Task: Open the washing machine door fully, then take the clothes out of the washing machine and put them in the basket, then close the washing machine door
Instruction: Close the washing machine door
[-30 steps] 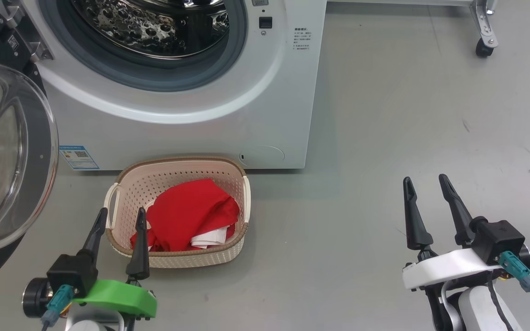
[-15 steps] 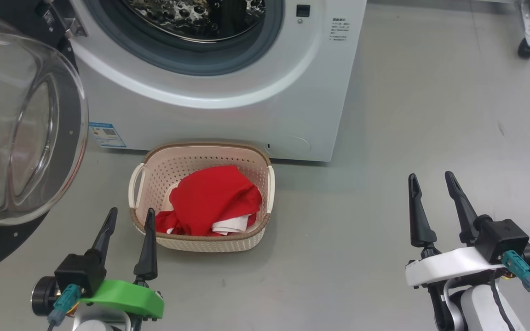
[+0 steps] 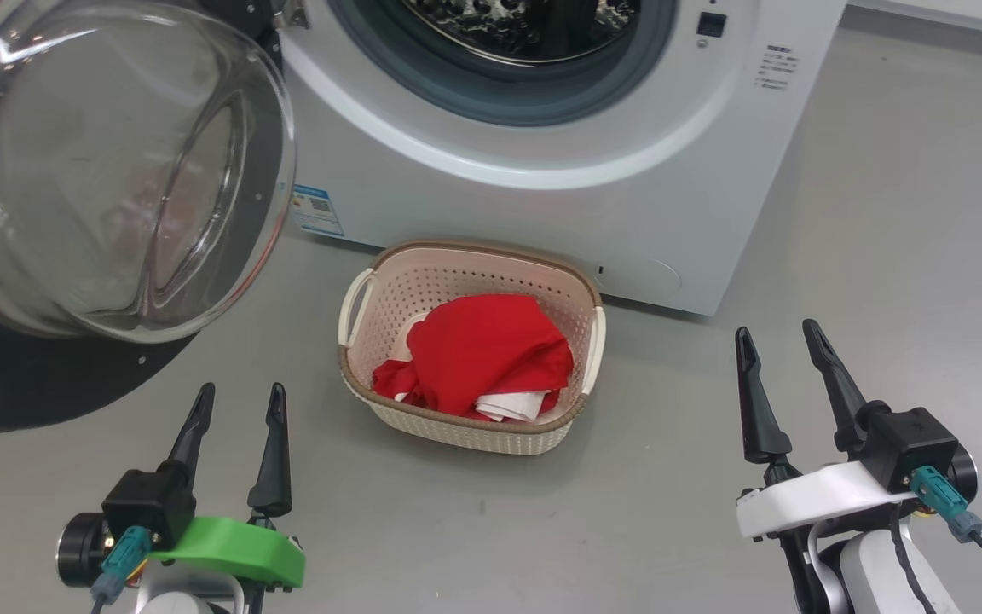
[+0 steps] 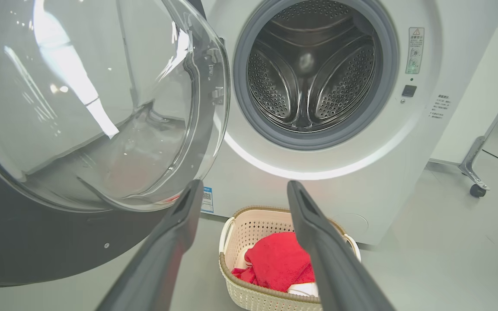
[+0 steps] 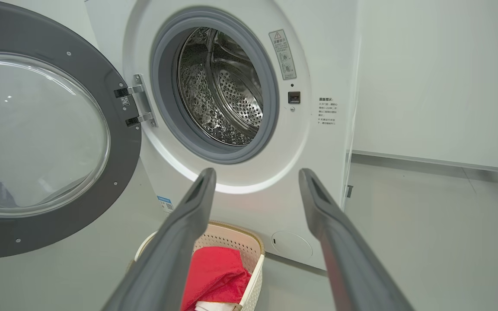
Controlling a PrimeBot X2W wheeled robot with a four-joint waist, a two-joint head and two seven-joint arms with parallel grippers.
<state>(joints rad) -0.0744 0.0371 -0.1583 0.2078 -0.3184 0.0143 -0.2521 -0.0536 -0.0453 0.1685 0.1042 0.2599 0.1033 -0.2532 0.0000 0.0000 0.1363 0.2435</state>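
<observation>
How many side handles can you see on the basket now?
2. The left handle sits on the basket side nearer the open washing machine door; the right handle is on the opposite side. Neither is covered by the clothes.

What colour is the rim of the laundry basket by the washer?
Brown, on the small cream perforated plastic basket; clearest in the head view.

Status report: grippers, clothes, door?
Both open, empty: left gripper, right gripper. Red clothes in basket; drum looks empty. Washer door wide open, not yet closed; nothing seen in its swing.
</observation>
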